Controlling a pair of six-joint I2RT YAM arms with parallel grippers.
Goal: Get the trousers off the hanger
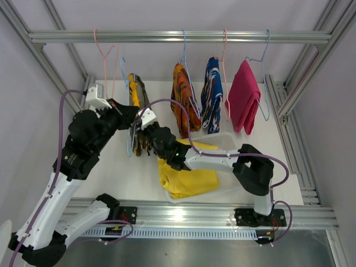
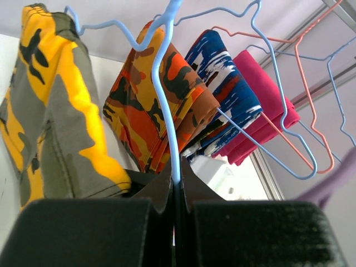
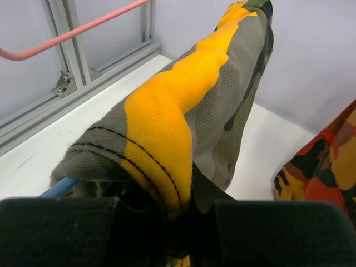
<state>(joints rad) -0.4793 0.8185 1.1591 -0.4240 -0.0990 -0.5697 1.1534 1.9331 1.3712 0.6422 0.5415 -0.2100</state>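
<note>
The yellow-grey camouflage trousers (image 1: 139,103) hang over a light blue hanger (image 1: 129,146) whose hook sits below the rail. My left gripper (image 1: 129,118) is shut on that hanger's wire (image 2: 173,139). My right gripper (image 1: 149,135) is shut on the lower fold of the camouflage trousers (image 3: 183,111). The orange-black trousers (image 1: 183,100), the blue-white-red trousers (image 1: 212,100) and the magenta trousers (image 1: 245,103) hang on hangers from the rail. The plain yellow trousers (image 1: 186,175) lie in a white basket (image 1: 223,141).
An empty pink hanger (image 1: 105,55) hangs on the metal rail (image 1: 167,36) at the left. Frame posts stand at both sides of the white table. The basket is right of my right gripper, under the hanging garments.
</note>
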